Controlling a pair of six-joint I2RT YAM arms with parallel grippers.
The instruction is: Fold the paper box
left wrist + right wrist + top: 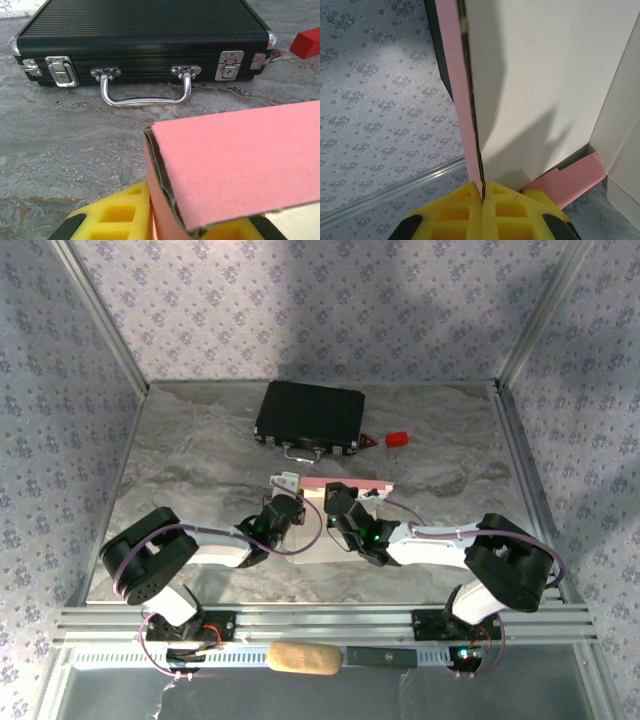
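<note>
Item: pink card paper box (350, 483), partly erected, paler inside. Location: middle of grey marbled desk (190, 460), between both tools, on near side of black ribbed hard case with metal latches (308, 416).
Right tool (482, 196): yellow pads closed, pinching edge of upright box wall.
Left tool (172, 227): pads straddle box corner; clamped or merely around it, cannot tell.
Step, judged: squaring walls; closure not yet done.
Next: steady held wall, fold loose panel inward, without crushing thin card.
</note>
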